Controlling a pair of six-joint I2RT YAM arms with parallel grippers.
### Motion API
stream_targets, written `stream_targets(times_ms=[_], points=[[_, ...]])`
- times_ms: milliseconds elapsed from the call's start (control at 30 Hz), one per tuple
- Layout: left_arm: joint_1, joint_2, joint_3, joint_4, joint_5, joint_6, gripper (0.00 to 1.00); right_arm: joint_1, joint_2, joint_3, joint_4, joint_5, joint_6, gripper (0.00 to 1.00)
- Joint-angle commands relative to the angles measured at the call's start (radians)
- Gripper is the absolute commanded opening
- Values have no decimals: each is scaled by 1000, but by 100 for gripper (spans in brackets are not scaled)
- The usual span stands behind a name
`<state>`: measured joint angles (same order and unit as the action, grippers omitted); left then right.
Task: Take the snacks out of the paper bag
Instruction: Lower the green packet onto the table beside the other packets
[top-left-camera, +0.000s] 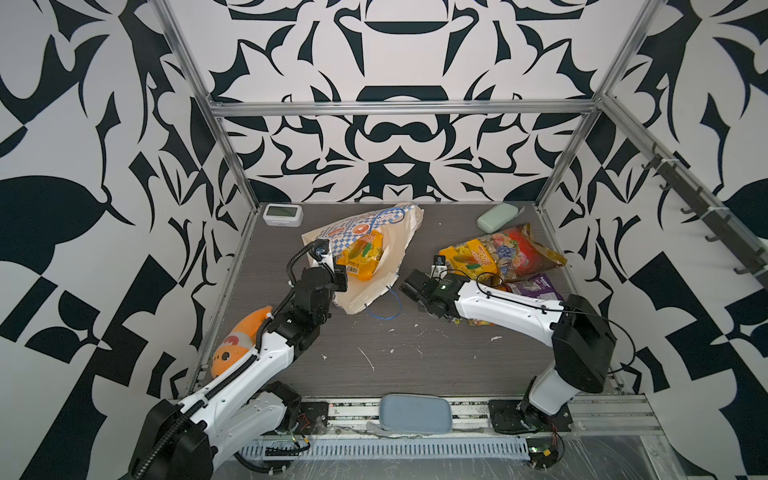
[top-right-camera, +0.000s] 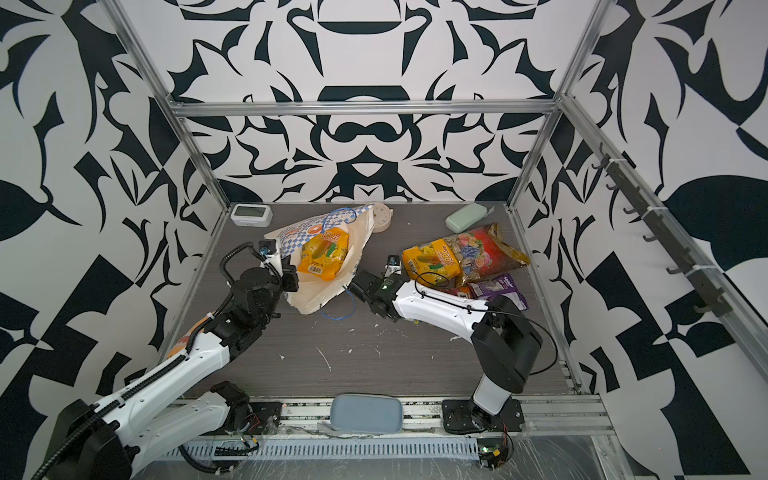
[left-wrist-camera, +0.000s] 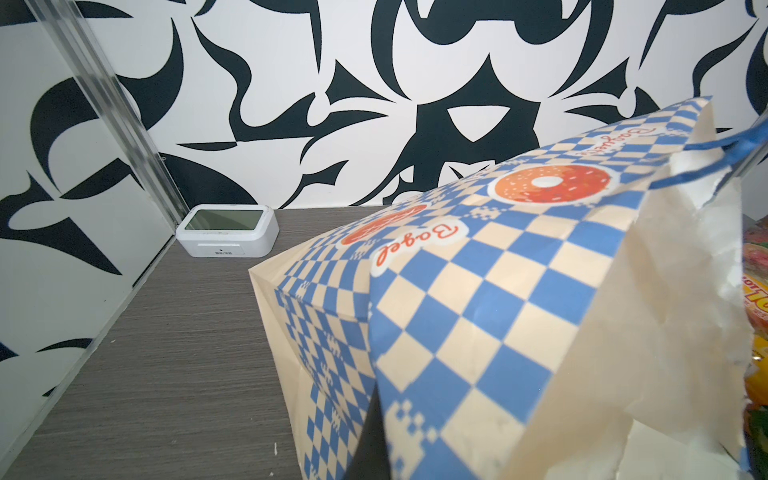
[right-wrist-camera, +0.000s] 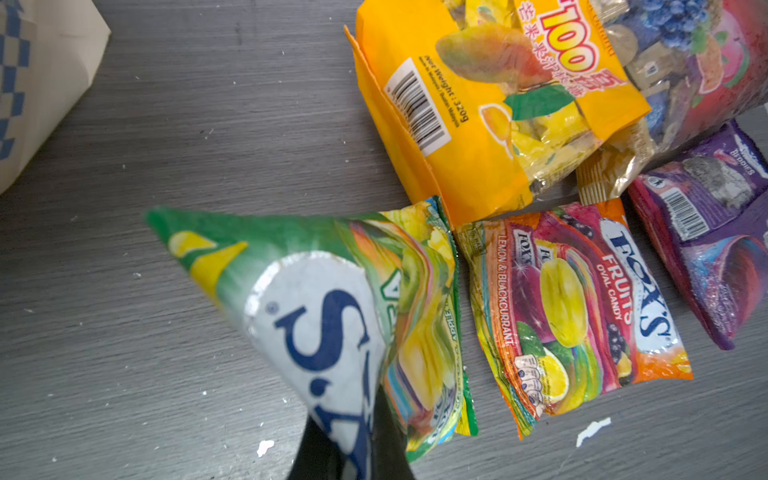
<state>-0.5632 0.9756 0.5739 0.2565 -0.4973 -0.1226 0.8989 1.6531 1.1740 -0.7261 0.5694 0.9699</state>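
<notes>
your left claw (top-left-camera: 336, 266) was pinched shut on the paper bag (top-left-camera: 374, 286) rim, prob keeping its mouth up | your right claw (right-wrist-camera: 353, 440) clamped the green FOX'S packet (right-wrist-camera: 291, 270) beside the pink FOX'S packet (right-wrist-camera: 582, 307) on the desk (right-wrist-camera: 166, 124) | 1 yellow packet (top-left-camera: 361, 257) sat inside the bag

paper bag (top-left-camera: 374, 293) slumped, yellow packet (top-left-camera: 360, 258) inside

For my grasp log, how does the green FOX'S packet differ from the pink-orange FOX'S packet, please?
The green FOX'S packet is pinched by the right gripper; the pink-orange FOX'S packet lies free. The green one is tilted, the pink-orange one flat on the table. Both are outside the paper bag.
</notes>
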Motion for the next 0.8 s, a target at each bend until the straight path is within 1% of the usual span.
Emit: stream_targets(times_ms=[0,33,67,133,267,333,433,467,600,700,733,767], points=[[-1,-2,19,12,7,1,0,-2,1,-14,-1,57,31,5],[-1,-2,21,7,7,2,0,-2,3,-17,1,59,36,14],[-1,-4,21,3,6,3,0,-1,4,-24,-1,71,40,19],[-2,-2,24,-4,6,5,0,-2,-4,-36,-4,91,48,22],[-2,-2,29,-17,2,6,0,-2,-30,-42,-4,123,29,41],[-3,-3,27,-13,1,3,0,-2,-43,-41,16,120,-3,46],[-1,1,27,-7,-2,1,0,-2,-75,-36,36,119,-49,49],[-1,6,30,-9,-5,3,0,0,-94,-44,63,107,-76,56],[-2,18,41,-19,-6,2,0,1,-178,-88,180,61,-178,57],[-1,24,43,-21,-18,-7,0,1,-256,-149,316,8,-298,59],[-1,27,45,-25,-18,-9,0,1,-282,-169,352,-12,-332,59],[-1,29,48,-29,-16,-9,0,0,-302,-191,408,-58,-372,59]])
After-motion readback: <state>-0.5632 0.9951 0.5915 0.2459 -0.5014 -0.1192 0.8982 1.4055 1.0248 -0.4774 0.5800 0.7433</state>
